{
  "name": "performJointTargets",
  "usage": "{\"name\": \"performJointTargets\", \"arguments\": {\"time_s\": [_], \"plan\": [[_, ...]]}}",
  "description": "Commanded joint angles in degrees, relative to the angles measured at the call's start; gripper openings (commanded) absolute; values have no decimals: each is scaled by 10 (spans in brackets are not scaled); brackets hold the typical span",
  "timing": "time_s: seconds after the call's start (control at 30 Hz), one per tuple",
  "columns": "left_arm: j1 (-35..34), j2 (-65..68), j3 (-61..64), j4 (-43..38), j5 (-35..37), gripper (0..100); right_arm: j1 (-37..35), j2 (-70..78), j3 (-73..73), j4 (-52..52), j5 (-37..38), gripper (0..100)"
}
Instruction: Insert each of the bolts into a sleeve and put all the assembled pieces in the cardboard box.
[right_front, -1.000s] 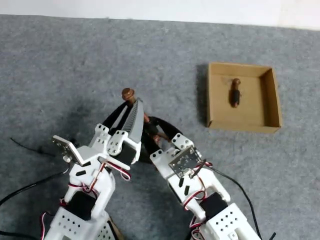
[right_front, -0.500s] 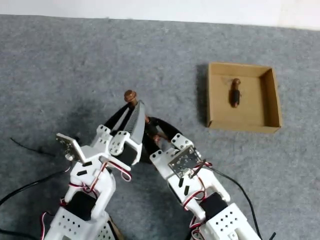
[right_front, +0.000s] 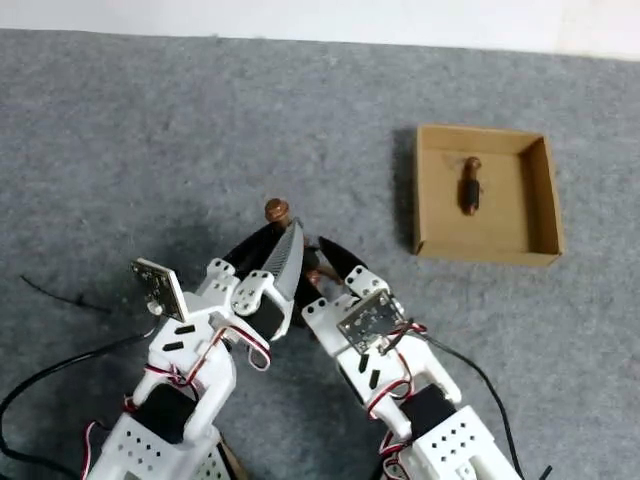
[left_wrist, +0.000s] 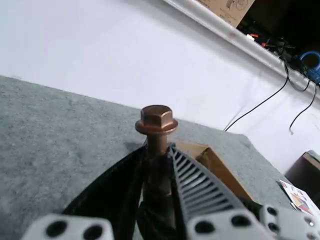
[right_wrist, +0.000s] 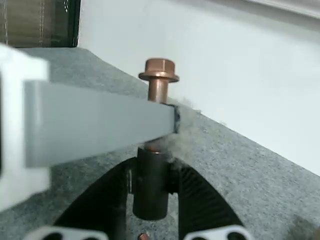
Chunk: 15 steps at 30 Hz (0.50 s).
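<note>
Found the left gripper (right_front: 281, 230) well above the middle of the grey table (right_front: 150, 130), closed narrowly on the shank of a copper-coloured bolt (right_front: 277, 210). Saw the bolt held upright, its hexagonal head clear above the fingertips. Noted one black finger and one ribbed grey finger (left_wrist: 192, 182) pressed against opposite sides of the shank.

Recorded the right gripper (right_front: 318, 262) just beside the left one, on its right, tips nearly touching. Found it closed around a dark sleeve (right_wrist: 151, 185), gripped upright between two black fingers. Placed the bolt, by the right wrist view, directly above the sleeve, with the lower end of the shank at the sleeve's mouth. Could not tell how far in it sat, owing to the grey finger crossing in front.

Located the cardboard box (right_front: 486, 256) well apart to the right, flat on the table, open side up. Counted one assembled piece (right_front: 470, 186) lying inside near the middle, set lengthwise away from the arms, with its bolt head at the far end.
</note>
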<state>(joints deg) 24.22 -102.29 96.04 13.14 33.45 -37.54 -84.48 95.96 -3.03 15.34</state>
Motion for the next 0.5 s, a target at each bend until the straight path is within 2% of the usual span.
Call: {"name": "performJointTargets", "arguments": {"time_s": [0.0,0.47], "plan": [[9,-3,12,19,1,6,18,-1,89,2,4,5],[15,-3,12,25,-1,7,18,-2,89,22,4,5]]}}
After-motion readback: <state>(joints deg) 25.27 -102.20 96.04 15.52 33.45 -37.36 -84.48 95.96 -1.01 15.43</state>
